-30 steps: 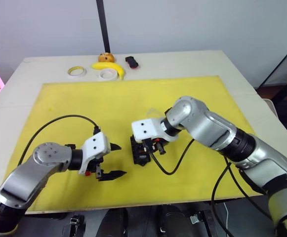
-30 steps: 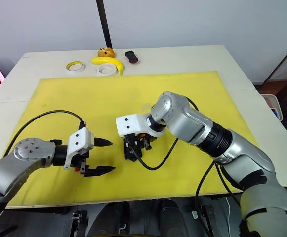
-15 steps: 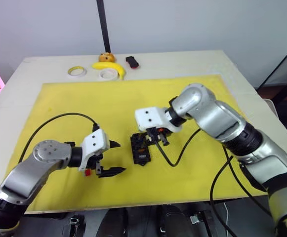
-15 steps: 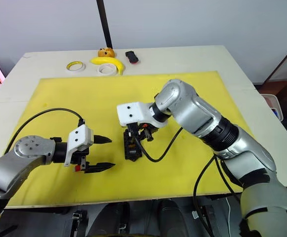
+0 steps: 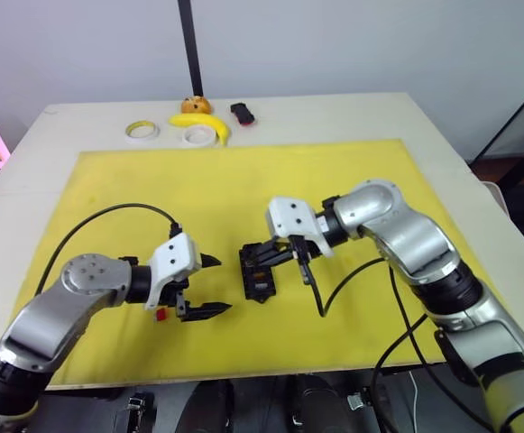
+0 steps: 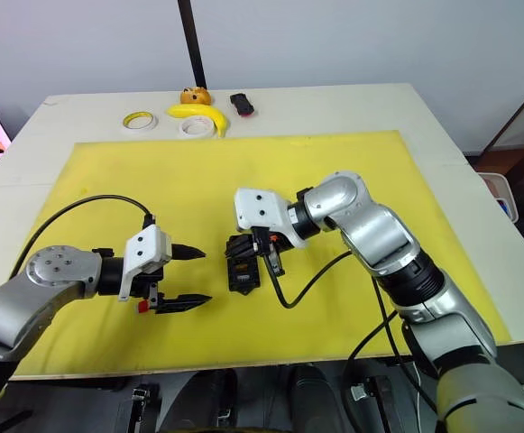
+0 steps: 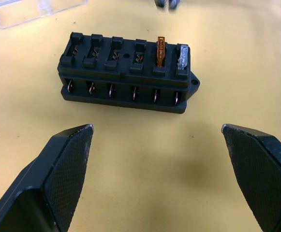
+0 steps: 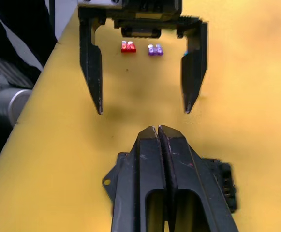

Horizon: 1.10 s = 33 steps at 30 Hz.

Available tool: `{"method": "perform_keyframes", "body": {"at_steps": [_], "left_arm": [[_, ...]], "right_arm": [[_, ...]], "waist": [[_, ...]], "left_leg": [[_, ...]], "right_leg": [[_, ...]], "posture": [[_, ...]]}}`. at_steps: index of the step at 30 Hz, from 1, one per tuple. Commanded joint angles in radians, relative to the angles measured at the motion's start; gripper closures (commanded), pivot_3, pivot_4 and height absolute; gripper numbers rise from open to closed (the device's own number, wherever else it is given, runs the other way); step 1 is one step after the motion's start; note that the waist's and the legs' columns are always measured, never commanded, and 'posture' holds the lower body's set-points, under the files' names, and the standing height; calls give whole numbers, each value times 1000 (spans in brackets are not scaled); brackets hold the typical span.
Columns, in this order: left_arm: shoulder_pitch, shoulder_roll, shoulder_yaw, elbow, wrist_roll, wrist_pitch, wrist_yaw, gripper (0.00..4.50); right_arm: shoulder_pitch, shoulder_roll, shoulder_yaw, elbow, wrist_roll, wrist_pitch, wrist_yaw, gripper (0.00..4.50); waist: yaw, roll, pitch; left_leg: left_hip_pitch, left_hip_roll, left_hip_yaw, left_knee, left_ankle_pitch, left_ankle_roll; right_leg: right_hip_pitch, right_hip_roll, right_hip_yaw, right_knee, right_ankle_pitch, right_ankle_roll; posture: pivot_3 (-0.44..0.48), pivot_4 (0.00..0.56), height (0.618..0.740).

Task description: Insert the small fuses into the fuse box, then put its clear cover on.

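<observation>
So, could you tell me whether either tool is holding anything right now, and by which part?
Nothing is held. The left tool is open, short of the fuse box; the right tool is shut with nothing between its fingers, above the box.

Cover (image 7: 31, 9): cut off by frame edge in left wrist view, one corner showing. Fuse box (image 8: 217, 186): mostly hidden behind right end effector (image 8: 158, 131) in right wrist view. Red fuse (image 8: 128, 47), purple fuse (image 8: 155, 50): markings too small to read
</observation>
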Motion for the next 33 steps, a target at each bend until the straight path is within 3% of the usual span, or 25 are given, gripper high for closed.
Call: {"method": "perform_keyframes", "body": {"at_steps": [1, 16, 33], "left_arm": [[-14, -4, 29, -7, -9, -9, 5, 0], [-13, -13, 5, -13, 7, -7, 13, 0], [-22, -17, -4, -14, 10, -8, 20, 0]], "right_arm": [[6, 5, -37, -9, 28, -22, -12, 4450], [64, 13, -16, 110, 5, -120, -41, 4450], [97, 1, 54, 128, -70, -186, -32, 4450]], "waist": [[-2, 0, 0], [-1, 0, 0], [-1, 0, 0]], "left_leg": [[0, 0, 0, 0, 0, 0], [0, 0, 0, 0, 0, 0], [0, 0, 0, 0, 0, 0]], "right_leg": [[0, 0, 0, 0, 0, 0], [0, 0, 0, 0, 0, 0], [0, 0, 0, 0, 0, 0]], "posture": [[0, 150, 740], [0, 150, 740], [0, 150, 740]]}}
